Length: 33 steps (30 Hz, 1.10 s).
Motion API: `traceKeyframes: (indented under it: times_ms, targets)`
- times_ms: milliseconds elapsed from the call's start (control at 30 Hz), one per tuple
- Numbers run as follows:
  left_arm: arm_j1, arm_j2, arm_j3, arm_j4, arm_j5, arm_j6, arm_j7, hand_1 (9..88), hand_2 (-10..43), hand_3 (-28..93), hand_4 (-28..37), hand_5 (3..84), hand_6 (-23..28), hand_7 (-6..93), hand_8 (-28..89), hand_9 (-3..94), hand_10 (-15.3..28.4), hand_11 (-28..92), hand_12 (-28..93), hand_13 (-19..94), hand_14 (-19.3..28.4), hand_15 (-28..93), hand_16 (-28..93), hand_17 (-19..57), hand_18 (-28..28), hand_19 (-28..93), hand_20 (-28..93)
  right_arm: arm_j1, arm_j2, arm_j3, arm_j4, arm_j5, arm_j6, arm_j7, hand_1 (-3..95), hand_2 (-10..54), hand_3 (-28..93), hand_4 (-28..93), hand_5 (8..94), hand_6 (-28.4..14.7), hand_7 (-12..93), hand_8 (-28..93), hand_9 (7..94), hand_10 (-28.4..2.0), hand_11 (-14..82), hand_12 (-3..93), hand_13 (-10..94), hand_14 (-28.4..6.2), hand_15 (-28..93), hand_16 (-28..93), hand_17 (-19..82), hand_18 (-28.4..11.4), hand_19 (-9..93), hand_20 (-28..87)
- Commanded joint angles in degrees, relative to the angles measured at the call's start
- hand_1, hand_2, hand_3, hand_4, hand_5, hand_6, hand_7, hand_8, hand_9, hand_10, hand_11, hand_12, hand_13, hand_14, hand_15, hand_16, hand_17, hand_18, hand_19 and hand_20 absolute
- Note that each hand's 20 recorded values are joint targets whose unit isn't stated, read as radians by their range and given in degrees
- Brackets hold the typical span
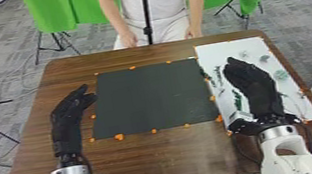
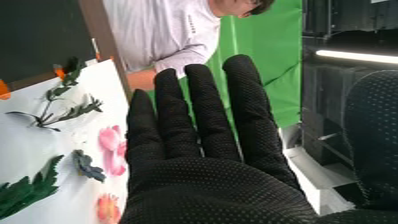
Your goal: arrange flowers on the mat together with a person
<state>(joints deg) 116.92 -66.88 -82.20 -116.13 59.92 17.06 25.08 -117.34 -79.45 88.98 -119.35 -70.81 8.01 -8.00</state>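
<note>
The dark mat (image 1: 150,98) has a white sheet (image 1: 218,50) on its right. Right of the mat, the right hand (image 1: 252,80) points up with straight fingers, hiding some sheet. Left of the mat, the left hand (image 1: 68,109) is loosely curled. Pink flowers (image 2: 112,150) lie right of the mat, hard to see from the head.

The head view looks from above the desk (image 1: 173,160), forward and down; the right wrist view, nearer, looks across it; both share the white sheet (image 1: 226,48).
</note>
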Motion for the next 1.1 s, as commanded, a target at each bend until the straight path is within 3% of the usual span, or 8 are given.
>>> traceKeyframes:
  times_ms: [33, 267, 433, 600, 667, 767, 1100]
  targets:
    - [0.8, -1.05, -4.53, 0.21, 5.06, -6.2, -2.95, 31.0, -3.4, 65, -15.4, 51.1, 4.8, 16.7, -5, 50.6, 14.1, 25, 16, 42, 18.6, 25, 2, 11.4, 13.4, 11, 23, -0.5, -0.4, 0.1, -0.3, -0.4, -0.2, 0.1, 15.2, 3.2, 71, -15, 49.3, -2.0, 12, -7, 45.6, -15.1, 5.5, 15.5, 34, -14.2, 10, 20, 19, -11.6, 1, 26]
    - [1.4, -3.36, -6.07, -0.07, 6.74, -7.82, -4.02, 30.9, -3.4, 65, -15.4, 51.1, 4.8, 16.6, -5, 50.6, 14.2, 25, 16, 42, 18.7, 25, 2, 11.4, 13.4, 11, 23, -0.8, -0.4, 0.1, -0.4, -0.3, -0.6, 0.0, 15.2, 3.2, 71, -15, 49.4, -2.0, 12, -7, 45.6, -15.0, 5.5, 15.4, 34, -14.1, 10, 20, 19, -11.6, 1, 26]
    - [1.1, -4.16, -6.48, 0.02, 7.57, -8.84, -4.29, 30.8, -3.4, 65, -15.2, 51.1, 4.7, 16.6, -5, 50.7, 14.2, 25, 16, 42, 18.7, 25, 2, 11.5, 13.4, 11, 23, -0.6, -0.3, 0.1, -0.3, -0.4, -0.8, 0.1, 15.1, 3.1, 72, -15, 49.4, -1.9, 12, -7, 45.6, -15.0, 5.5, 15.5, 34, -14.1, 10, 20, 19, -11.6, 1, 26]
    - [1.3, -4.56, -6.68, -0.03, 7.63, -9.01, -4.46, 30.8, -3.3, 65, -15.3, 51.1, 4.7, 16.5, -5, 50.7, 14.1, 25, 16, 42, 18.7, 25, 2, 11.4, 13.4, 11, 23, -0.6, -0.3, 0.0, -0.3, -0.4, -0.8, 0.1, 15.1, 3.0, 72, -15, 49.5, -1.9, 12, -8, 45.6, -15.0, 5.5, 15.5, 34, -14.2, 10, 20, 19, -11.6, 1, 26]
    - [1.3, -5.73, -7.34, -0.04, 8.63, -10.23, -4.94, 30.8, -3.3, 65, -15.3, 51.1, 4.7, 16.5, -5, 50.8, 14.1, 25, 16, 42, 18.6, 25, 2, 11.4, 13.4, 11, 23, -0.4, -0.2, 0.0, -0.2, -0.5, -0.8, 0.2, 15.1, 3.0, 72, -15, 49.5, -1.9, 12, -8, 45.7, -15.0, 5.5, 15.5, 34, -14.2, 10, 20, 19, -11.6, 1, 26]
    - [1.6, -6.18, -7.67, 0.02, 8.63, -10.25, -5.31, 30.8, -3.3, 64, -15.3, 51.1, 4.7, 16.5, -5, 50.7, 14.1, 25, 16, 42, 18.6, 25, 2, 11.4, 13.4, 11, 23, -0.4, -0.2, -0.1, -0.2, -0.4, -1.0, 0.2, 15.1, 2.9, 72, -15, 49.6, -1.9, 12, -8, 45.7, -15.0, 5.5, 15.5, 34, -14.2, 10, 20, 19, -11.6, 1, 26]
    - [-0.3, -7.13, -7.03, 1.8, 9.36, -12.22, -5.81, 30.8, -3.4, 65, -15.4, 51.1, 4.8, 16.2, -5, 50.6, 14.2, 24, 16, 42, 18.6, 25, 2, 11.4, 13.5, 11, 23, 0.3, 0.4, -0.6, -0.4, -0.1, -0.8, -0.7, 15.2, 2.9, 72, -15, 49.8, -2.0, 12, -7, 45.9, -15.0, 5.6, 15.4, 34, -14.2, 10, 20, 19, -11.6, 1, 26]
